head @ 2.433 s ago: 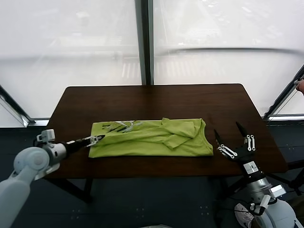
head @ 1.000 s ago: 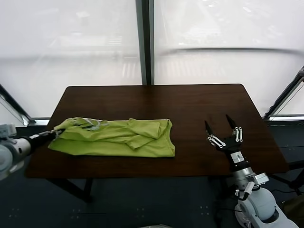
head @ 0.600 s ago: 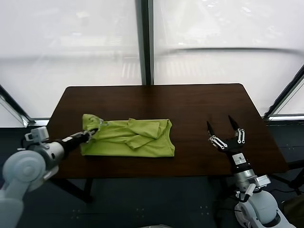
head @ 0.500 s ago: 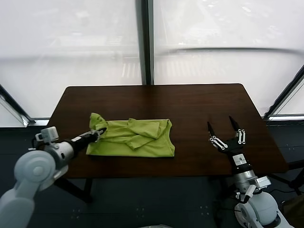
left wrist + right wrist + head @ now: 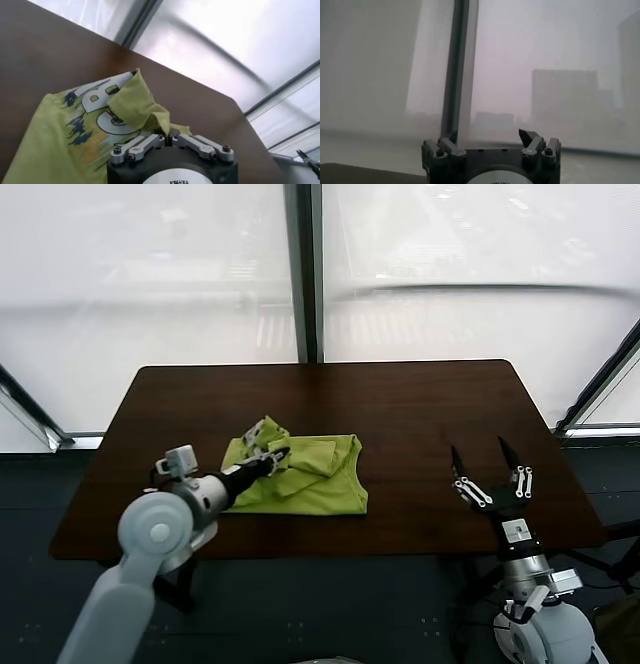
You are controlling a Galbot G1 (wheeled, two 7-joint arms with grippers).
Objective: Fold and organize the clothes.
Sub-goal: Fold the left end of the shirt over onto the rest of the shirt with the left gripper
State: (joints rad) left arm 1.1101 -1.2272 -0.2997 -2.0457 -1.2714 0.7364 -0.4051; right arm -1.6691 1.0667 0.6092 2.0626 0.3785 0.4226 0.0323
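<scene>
A dark wooden table [image 5: 420,409] stands before frosted windows. On its left half, the left gripper [image 5: 277,454] is clamped on the edge of the one lime-green T-shirt [image 5: 320,479] and has carried that edge from the table's left side in over the garment, so the shirt now lies shorter, seemingly halfway through a fold. The printed graphic faces up by the jaws. At the near right, the right gripper [image 5: 492,472] waits above the table edge, fingers spread, holding nothing. One shirt, two grippers.
</scene>
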